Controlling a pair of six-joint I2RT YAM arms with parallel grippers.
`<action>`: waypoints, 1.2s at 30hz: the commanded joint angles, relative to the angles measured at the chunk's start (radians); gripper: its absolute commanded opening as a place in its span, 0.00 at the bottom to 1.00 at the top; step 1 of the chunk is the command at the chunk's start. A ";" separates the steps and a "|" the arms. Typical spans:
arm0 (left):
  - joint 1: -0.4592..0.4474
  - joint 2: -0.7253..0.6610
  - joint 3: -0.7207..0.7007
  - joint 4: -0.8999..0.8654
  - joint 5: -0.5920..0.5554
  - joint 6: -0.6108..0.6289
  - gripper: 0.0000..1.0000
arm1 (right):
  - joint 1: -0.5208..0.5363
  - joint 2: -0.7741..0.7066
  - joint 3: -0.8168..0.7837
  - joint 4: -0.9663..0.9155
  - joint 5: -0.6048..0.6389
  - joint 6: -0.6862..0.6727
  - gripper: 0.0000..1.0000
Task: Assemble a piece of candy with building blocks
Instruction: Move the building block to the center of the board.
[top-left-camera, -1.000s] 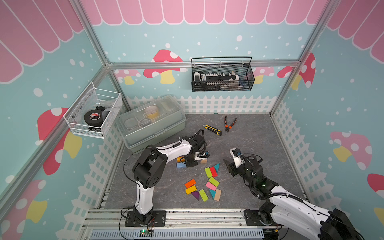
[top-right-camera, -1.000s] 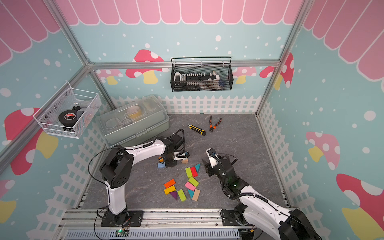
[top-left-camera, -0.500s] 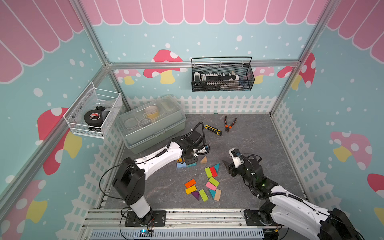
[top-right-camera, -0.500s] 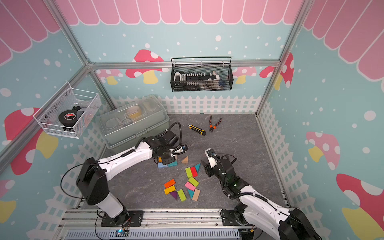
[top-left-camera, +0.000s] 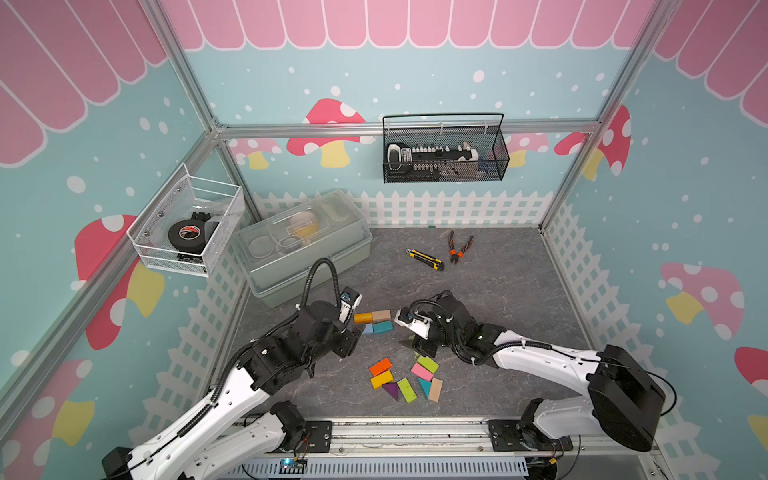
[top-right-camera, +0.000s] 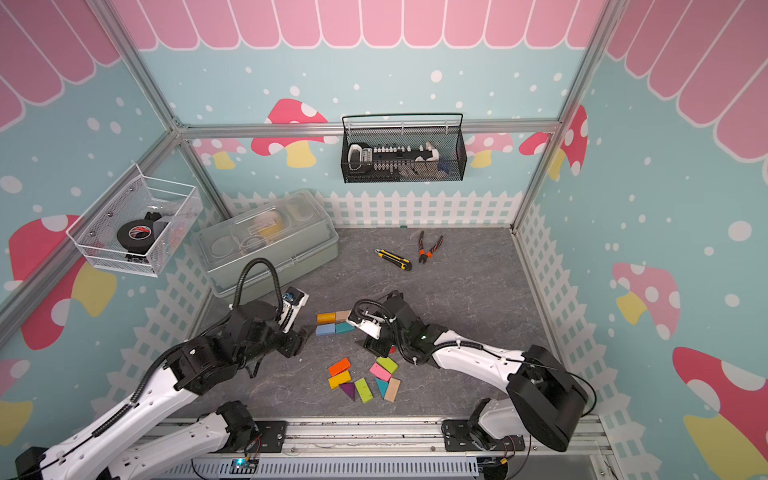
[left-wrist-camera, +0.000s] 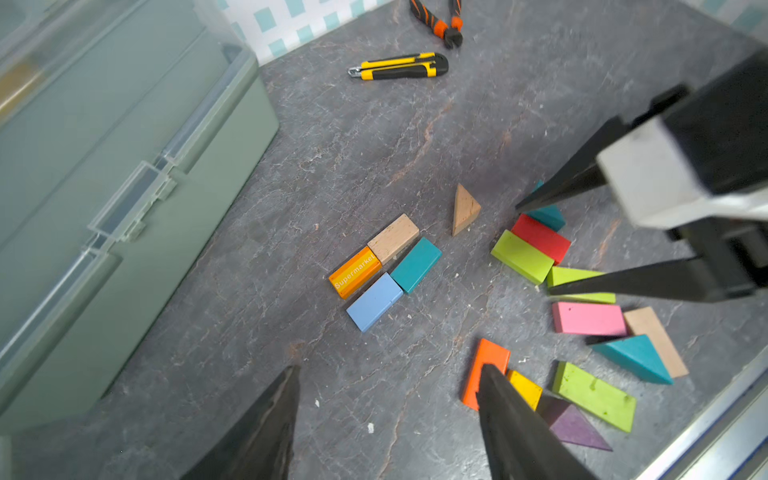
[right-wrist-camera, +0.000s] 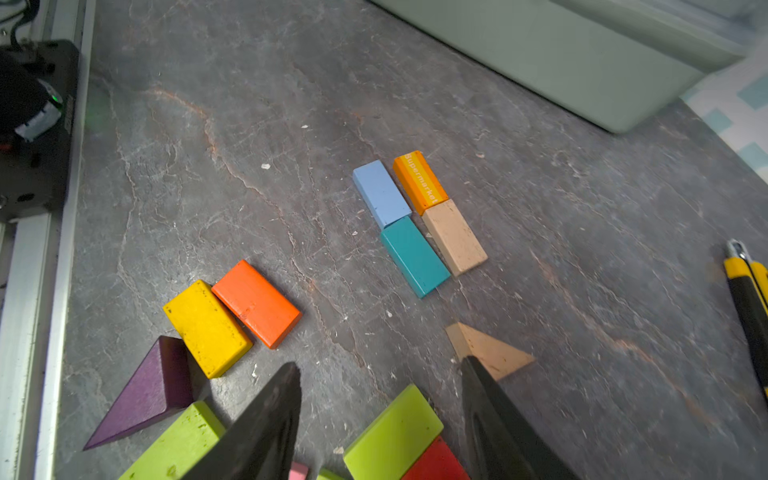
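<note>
Left wrist view: my left pincer (left-wrist-camera: 386, 399) has drawn back from the four flat blocks (left-wrist-camera: 384, 272), fingers apart, empty. My right pincer (right-wrist-camera: 380, 395) has moved in over the loose blocks (top-left-camera: 405, 378), spread, empty. Beyond on the grey stone-look desk (top-left-camera: 498, 282): knife (top-left-camera: 424, 259), pliers (top-left-camera: 459, 246).

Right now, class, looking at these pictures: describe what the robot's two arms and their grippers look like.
Both arms have white link shells with black joint housings. A black corrugated cable loops above the left arm; thinner black cables run along the right arm. The left gripper and right gripper each carry two black, tapered, pointed fingers.
</note>
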 joint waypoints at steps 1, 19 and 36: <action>-0.010 -0.036 -0.010 -0.011 -0.082 -0.155 0.71 | 0.024 0.066 0.052 -0.134 0.000 -0.254 0.61; -0.023 -0.028 0.043 -0.063 -0.178 -0.161 0.72 | 0.085 0.372 0.274 -0.340 -0.109 -0.551 0.58; -0.023 -0.019 0.039 -0.070 -0.194 -0.164 0.73 | 0.131 0.511 0.360 -0.369 -0.133 -0.579 0.52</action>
